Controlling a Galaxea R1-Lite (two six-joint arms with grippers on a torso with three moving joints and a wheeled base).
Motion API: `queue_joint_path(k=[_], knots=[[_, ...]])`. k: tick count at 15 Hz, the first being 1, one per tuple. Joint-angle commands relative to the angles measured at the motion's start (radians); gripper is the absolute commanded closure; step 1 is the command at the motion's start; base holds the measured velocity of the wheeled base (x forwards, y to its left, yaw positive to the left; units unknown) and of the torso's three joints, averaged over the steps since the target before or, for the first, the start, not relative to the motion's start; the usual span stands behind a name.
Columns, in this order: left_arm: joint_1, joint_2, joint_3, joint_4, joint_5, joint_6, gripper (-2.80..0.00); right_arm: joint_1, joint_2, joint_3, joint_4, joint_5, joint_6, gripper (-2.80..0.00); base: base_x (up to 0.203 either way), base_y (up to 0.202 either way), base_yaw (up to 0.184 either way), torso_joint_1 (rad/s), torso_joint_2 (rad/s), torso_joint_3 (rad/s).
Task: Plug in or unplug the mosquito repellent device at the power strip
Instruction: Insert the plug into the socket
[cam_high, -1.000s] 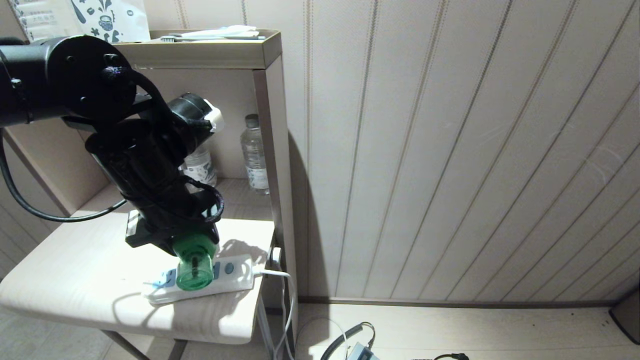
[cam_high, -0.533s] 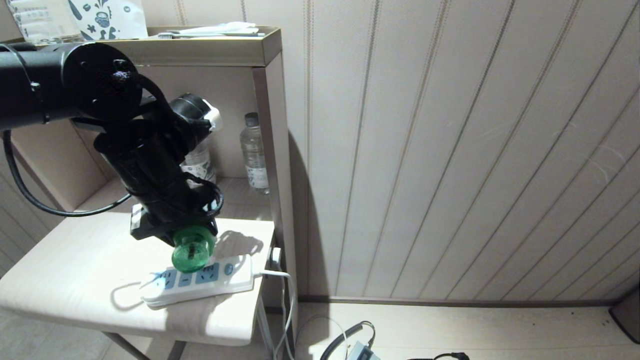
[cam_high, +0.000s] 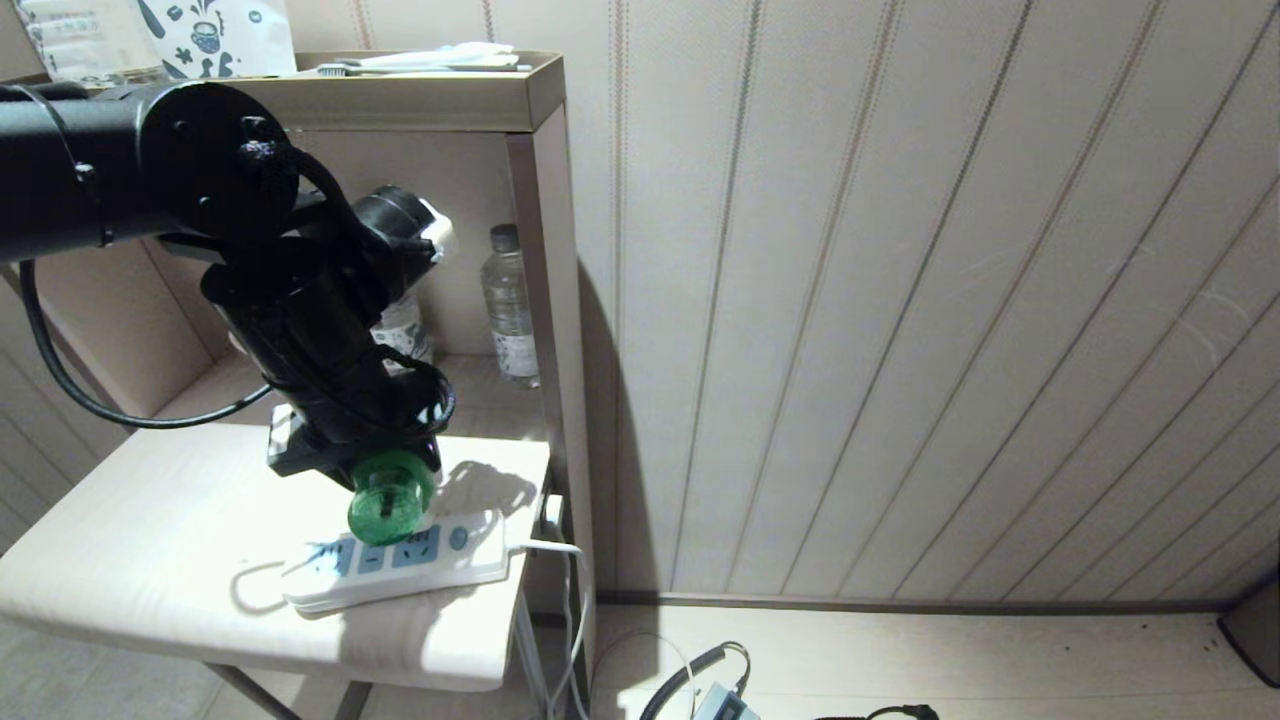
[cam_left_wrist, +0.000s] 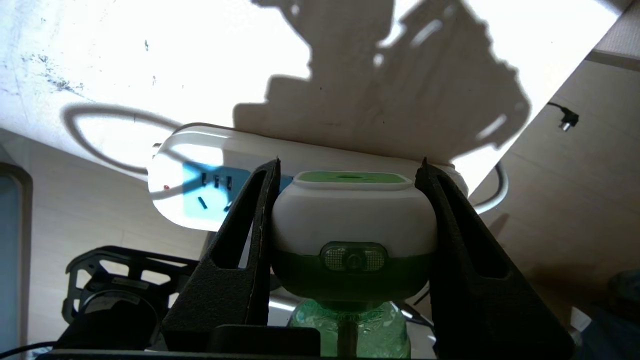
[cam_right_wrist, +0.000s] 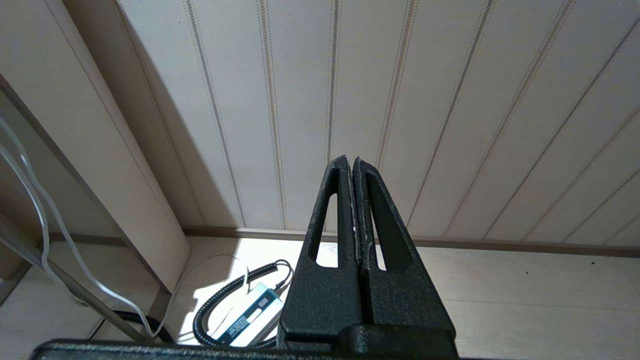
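Left end effector clamped on the mosquito repellent device, 1 finger either side of its white head. Power strip just below it on the desk. Right end effector fingers together, facing wall, well away.

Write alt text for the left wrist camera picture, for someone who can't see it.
Two black gripper fingers clamp the rounded white-and-green head of a mosquito repellent device, its green bottle nearest the camera. Just beyond lies a white power strip with a pale blue socket, on a sunlit pale table crossed by the arm's shadow.
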Motion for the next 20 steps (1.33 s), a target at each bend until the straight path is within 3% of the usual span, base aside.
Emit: queue_joint_path(k=[1, 5, 20], knots=[[-0.022, -0.01, 0.001, 0.005, 0.01, -0.008, 0.0, 0.002, 0.001, 0.0, 0.0, 0.0, 0.0, 0.0, 0.0, 0.0, 0.0, 0.0, 0.0, 0.0], [-0.046, -0.012, 0.004, 0.012, 0.069, -0.017, 0.0, 0.002, 0.001, 0.0, 0.0, 0.0, 0.0, 0.0, 0.0, 0.0, 0.0, 0.0, 0.0, 0.0], [-0.068, 0.002, 0.041, 0.004, 0.052, -0.024, 0.0, 0.002, 0.001, 0.0, 0.0, 0.0, 0.0, 0.0, 0.0, 0.0, 0.0, 0.0, 0.0, 0.0]])
